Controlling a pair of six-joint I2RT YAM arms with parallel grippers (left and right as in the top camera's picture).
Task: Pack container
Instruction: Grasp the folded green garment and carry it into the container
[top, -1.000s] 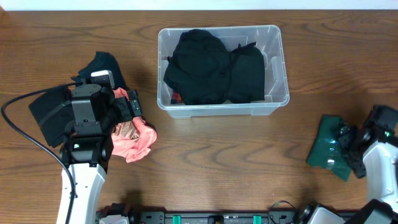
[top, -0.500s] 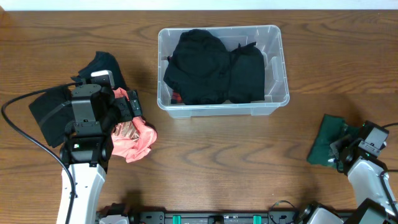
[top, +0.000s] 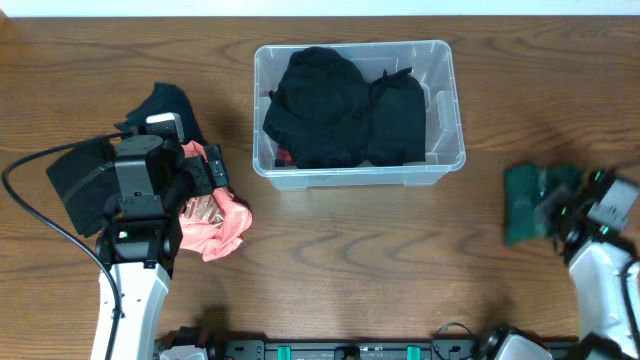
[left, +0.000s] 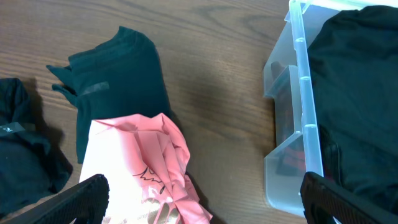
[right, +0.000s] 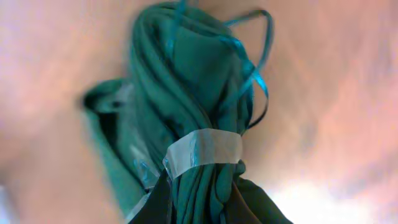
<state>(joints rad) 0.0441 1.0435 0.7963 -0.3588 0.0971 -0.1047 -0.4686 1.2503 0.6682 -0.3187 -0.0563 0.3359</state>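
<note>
Container (top: 350, 178) holds black clothes (top: 340, 110); right fingers (right: 155, 205) clench blurred green bundle (right: 186, 93); left fingers (left: 348, 202) spread

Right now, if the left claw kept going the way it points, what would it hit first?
Probably the bare table between the pink cloth and the container. How near it is, the pictures don't clearly show.

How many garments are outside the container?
4: black cloth far left; dark garment behind it; pink garment beside them; green bundle in the right gripper. More may be hidden.
</note>
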